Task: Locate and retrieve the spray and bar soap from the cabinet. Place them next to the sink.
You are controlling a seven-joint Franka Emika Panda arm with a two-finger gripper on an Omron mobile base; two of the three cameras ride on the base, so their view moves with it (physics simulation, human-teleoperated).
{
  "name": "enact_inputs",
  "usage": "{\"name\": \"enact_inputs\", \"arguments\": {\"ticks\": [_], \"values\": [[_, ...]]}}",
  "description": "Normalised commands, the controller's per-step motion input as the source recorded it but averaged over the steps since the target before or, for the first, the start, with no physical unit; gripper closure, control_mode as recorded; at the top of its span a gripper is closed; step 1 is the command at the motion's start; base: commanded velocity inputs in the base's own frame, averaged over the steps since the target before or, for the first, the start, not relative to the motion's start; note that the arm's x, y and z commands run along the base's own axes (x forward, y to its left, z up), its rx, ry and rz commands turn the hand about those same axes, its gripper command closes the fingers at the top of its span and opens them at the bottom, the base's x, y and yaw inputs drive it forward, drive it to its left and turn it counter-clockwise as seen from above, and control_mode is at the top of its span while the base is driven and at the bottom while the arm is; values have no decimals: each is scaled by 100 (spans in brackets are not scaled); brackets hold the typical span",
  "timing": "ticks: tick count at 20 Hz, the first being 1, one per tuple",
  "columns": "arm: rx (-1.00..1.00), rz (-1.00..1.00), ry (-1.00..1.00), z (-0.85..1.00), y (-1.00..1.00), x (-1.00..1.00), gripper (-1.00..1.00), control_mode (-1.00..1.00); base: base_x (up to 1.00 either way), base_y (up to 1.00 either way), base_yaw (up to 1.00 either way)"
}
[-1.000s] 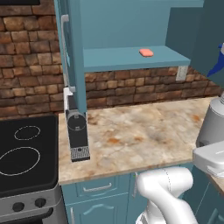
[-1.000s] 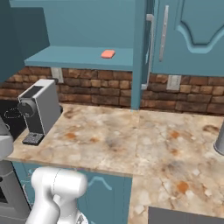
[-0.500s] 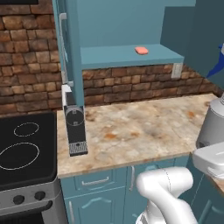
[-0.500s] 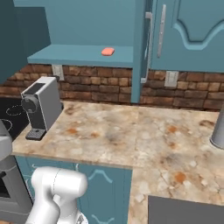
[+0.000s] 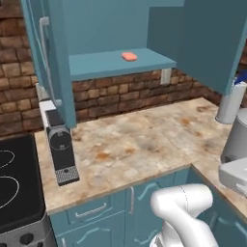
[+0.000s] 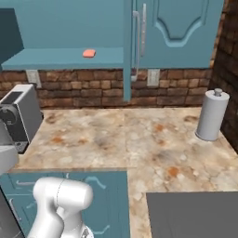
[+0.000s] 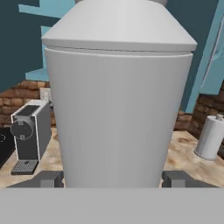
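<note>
Base drove right, views shifted | hand (image 7: 112, 179) pinches spray (image 7: 118, 100) | coffee machine (image 5: 60, 144), paper roll (image 6: 212, 115) on counter (image 6: 139, 139) | soap (image 5: 129, 56) on cabinet (image 5: 116, 65) shelf

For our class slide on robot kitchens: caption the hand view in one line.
The tool grips the spray, with a coffee machine on the counter behind.

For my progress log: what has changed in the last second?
The robot drove right: the whole scene slid left, and the paper towel roll came fully into view. The gripper still holds the spray; the bar soap stays on the cabinet shelf.
</note>
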Motion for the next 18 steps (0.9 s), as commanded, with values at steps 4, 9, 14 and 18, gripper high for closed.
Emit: {"name": "enact_inputs", "arguments": {"ticks": [4, 9, 14, 18], "values": [[0, 0, 0, 0, 0, 0, 100, 100, -14, 4, -42], [0, 0, 0, 0, 0, 0, 100, 100, -11, 3, -43], [0, 0, 0, 0, 0, 0, 100, 100, -12, 2, -43], [0, 0, 0, 0, 0, 0, 100, 100, -15, 0, -43]]}}
